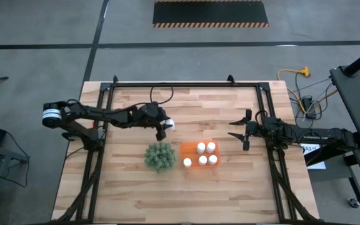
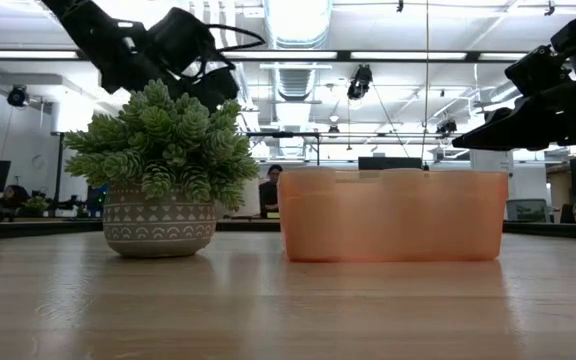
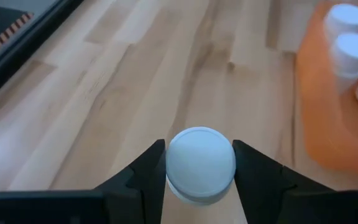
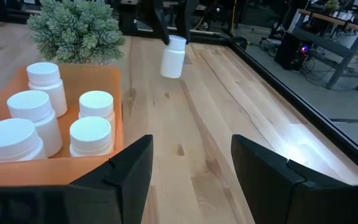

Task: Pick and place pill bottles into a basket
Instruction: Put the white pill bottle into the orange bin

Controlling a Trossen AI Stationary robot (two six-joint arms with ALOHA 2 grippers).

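Left end effector (image 3: 199, 171) clamped on a pill bottle (image 3: 200, 165) – lifted off table; right end effector (image 4: 191, 168) half-open, empty.

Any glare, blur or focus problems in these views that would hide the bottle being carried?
Left wrist view: the held pill bottle is sharp between the left gripper fingers, while the basket beyond is soft. Low view: bright ceiling lights silhouette the arms; the plant hides the bottle. Right wrist view: window glare on the table, bottle clear.

High view looks straight down on the basket (image 1: 199, 156); low view faces it level; both wrist views share it obliquely.
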